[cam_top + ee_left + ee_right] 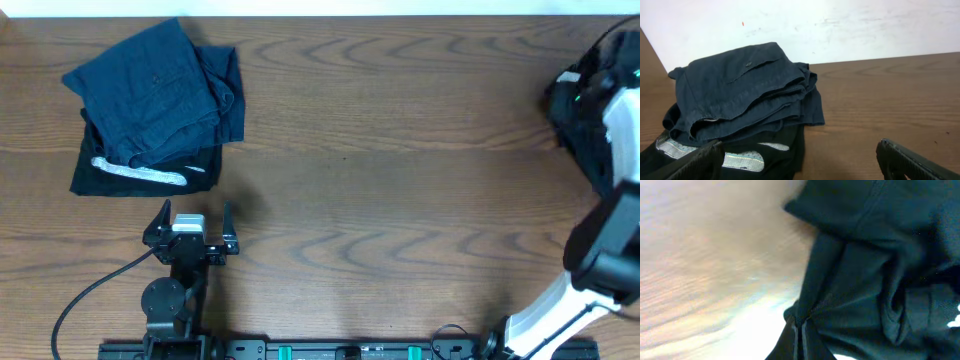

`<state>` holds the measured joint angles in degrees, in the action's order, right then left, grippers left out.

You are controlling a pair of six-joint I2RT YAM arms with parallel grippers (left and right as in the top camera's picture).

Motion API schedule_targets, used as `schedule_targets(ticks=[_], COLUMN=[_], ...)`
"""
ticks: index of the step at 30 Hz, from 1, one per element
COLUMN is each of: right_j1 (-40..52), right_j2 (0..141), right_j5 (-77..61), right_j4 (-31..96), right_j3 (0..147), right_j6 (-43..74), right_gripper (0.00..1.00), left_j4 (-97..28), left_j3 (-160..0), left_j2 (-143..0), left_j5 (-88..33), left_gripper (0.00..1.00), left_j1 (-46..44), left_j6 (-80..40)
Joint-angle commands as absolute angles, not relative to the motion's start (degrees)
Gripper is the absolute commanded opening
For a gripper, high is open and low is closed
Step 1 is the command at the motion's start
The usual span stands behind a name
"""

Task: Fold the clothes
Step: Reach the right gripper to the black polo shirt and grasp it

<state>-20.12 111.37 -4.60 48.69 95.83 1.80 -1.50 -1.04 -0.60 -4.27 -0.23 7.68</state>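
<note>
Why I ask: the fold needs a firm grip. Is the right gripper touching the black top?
Touching. The right wrist view shows the black top bunched and pinched in the shut right gripper.

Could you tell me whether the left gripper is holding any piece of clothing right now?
No, the left gripper stands open and empty, apart from the folded pile.

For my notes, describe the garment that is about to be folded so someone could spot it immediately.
Look to the right end of the wooden table, under the right arm. There a crumpled black garment is pinched in the shut right gripper. Unlike the navy folded garments and the silver-striped black piece stacked at the far left, it is loose and unfolded.
</note>
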Motion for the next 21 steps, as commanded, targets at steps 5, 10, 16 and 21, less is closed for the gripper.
schedule_targets(ticks=[5,10,16,21], right_j1=[-18.74,-17.19,-16.53,-16.16], right_j2=[104.92,104.90,104.90,104.90], right_j5=[-16.75,-17.43,-22.90,-30.39], right_j4=[53.34,56.25,56.14,55.64], right_j3=[99.07,98.98,98.98,98.98], right_j6=[0.14,0.12,-0.54,-0.49], right_gripper=[0.01,0.01,0.01,0.01], left_j4=[-3.60,-3.60,-3.60,-3.60], left_j3=[-0.23,-0.23,-0.23,-0.23], left_j2=[-0.21,-0.21,-0.21,-0.21], left_j5=[-5.08,-5.08,-5.08,-5.08], left_gripper=[0.98,0.98,0.98,0.98], left_j1=[-0.56,-0.56,-0.56,-0.56], left_j6=[7.66,7.64,7.66,7.66])
